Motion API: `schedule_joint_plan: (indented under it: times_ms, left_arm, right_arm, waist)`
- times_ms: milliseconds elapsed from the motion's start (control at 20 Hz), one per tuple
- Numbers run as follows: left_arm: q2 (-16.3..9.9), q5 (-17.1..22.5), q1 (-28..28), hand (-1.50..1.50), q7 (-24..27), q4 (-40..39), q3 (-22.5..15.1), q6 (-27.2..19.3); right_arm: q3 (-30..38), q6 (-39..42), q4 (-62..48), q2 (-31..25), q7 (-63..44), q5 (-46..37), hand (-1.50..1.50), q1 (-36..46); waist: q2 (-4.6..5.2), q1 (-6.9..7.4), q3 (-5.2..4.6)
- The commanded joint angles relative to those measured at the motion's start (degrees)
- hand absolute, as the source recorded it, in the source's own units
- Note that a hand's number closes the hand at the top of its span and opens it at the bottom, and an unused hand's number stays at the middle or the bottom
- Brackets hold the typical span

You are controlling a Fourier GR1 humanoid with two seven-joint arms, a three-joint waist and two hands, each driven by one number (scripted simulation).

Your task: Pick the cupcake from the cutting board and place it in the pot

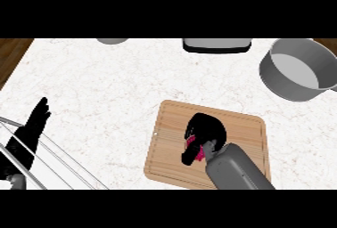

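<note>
- The right hand (205, 129) is being shown curled downward over the middle of the cutting board (250, 129), its black fingers closing round the cupcake (191, 141).
- Only a sliver of pink is being left visible under the fingers, so the cupcake is being mostly hidden; whether it is being lifted off the wood cannot be told.
- The grey, smooth, rounded forearm (236, 171) is being seen coming in from the lower edge, right of centre.
- The board is being seen as a pale wooden rectangle with rounded corners, a fine grain and a groove running inside its rim.
- The pot (281, 82), grey metal, round and deep, is being shown at the upper right, well apart from the board.
- The left hand (33, 127) is being held with straight fingers at the left edge, behind the wires of a rack (59, 160).
- The counter (99, 84) is being seen as white, faintly veined stone.
</note>
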State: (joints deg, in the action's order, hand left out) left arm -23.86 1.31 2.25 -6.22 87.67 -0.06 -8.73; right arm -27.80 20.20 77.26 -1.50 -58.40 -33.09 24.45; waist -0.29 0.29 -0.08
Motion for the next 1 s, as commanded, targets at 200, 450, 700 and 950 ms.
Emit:
schedule_joint_plan:
  times_ms: [200,450,700,950]
  left_arm:
    - [2.9,-1.6,4.5,0.0,-0.4,5.6,0.6,0.5]
    - [1.6,-1.3,-1.1,0.0,-0.1,-1.1,1.9,2.3]
    - [3.1,-3.1,-1.2,0.0,-2.1,0.9,1.5,0.9]
    - [2.1,-0.8,0.2,0.0,0.5,-1.2,3.9,3.3]
  right_arm:
    - [3.4,2.3,-3.8,0.2,0.7,-2.6,1.5,2.2]
    - [8.9,2.8,0.2,-16.7,23.0,-1.6,1.5,2.4]
    - [10.5,0.4,-1.0,-18.8,22.7,-7.4,1.5,6.8]
    - [11.0,-5.7,6.9,-23.8,21.5,-14.7,1.5,7.5]
  waist:
    - [0.25,0.2,0.09]
    - [0.45,-0.46,0.12]
    - [0.33,-0.09,0.1]
    - [0.1,-0.75,0.03]
